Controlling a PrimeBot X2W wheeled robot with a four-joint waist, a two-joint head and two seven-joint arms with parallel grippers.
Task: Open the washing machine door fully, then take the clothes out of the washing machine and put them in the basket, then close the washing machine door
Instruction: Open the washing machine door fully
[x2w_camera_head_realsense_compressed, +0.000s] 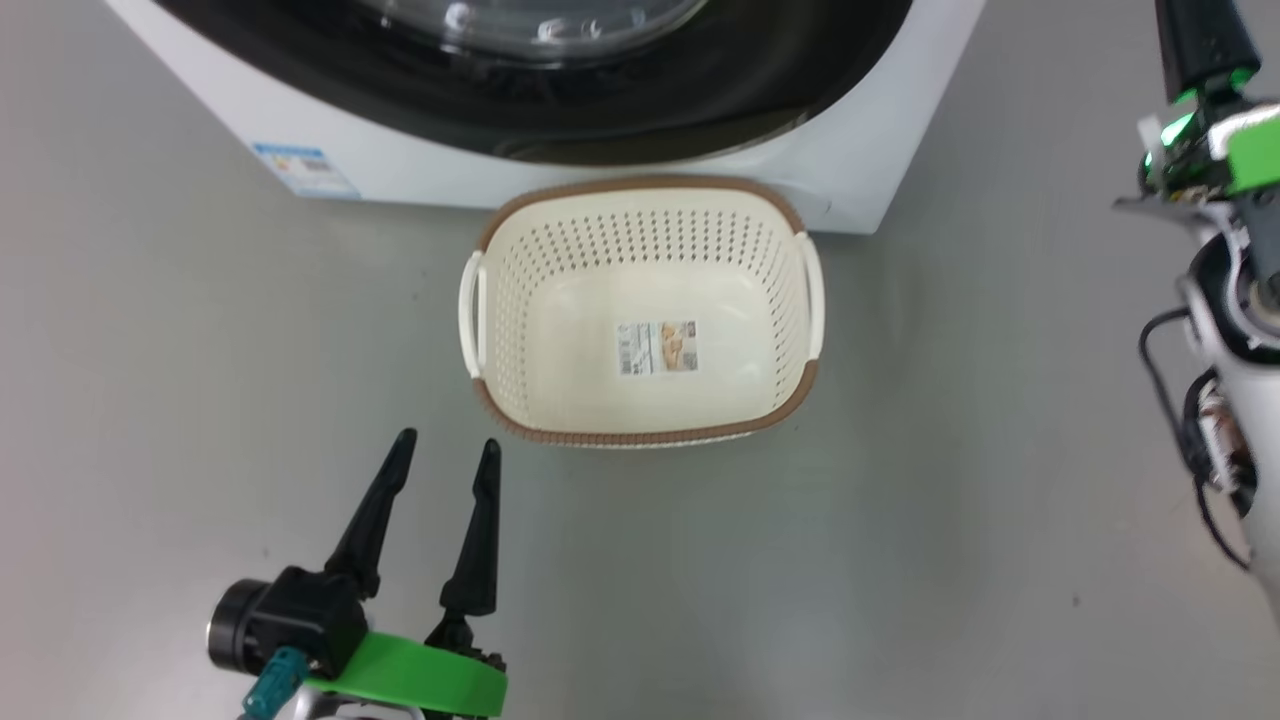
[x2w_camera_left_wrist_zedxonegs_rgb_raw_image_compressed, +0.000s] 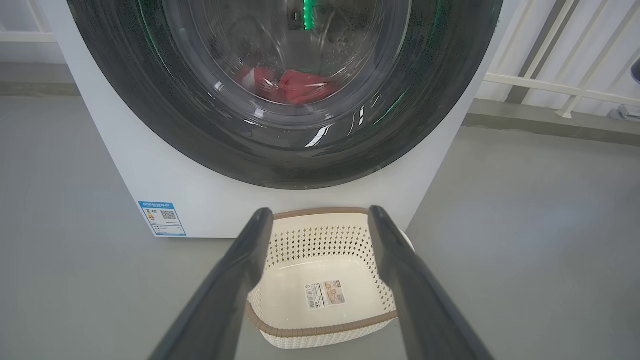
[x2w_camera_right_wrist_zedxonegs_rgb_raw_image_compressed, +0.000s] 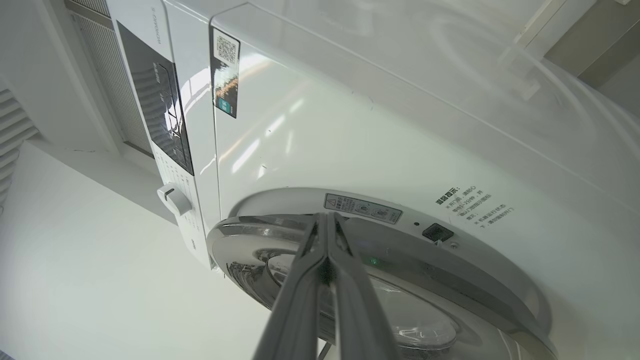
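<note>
The washing machine is a white box, and the washing machine door with its glossy black rim faces me. Through its glass the red clothes lie in the drum. The cream basket stands empty on the floor right before the machine, a paper label on its bottom. My left gripper hovers open and empty to the basket's near left, and its wrist view frames the basket. My right gripper is shut, tips at the seam between the door's shiny rim and the white front, where a dark gap shows.
Grey floor lies open around the basket. The right arm's wrist rises at the head view's right edge. A blue label marks the machine's lower corner. A white railing stands right of the machine. The control panel has a knob.
</note>
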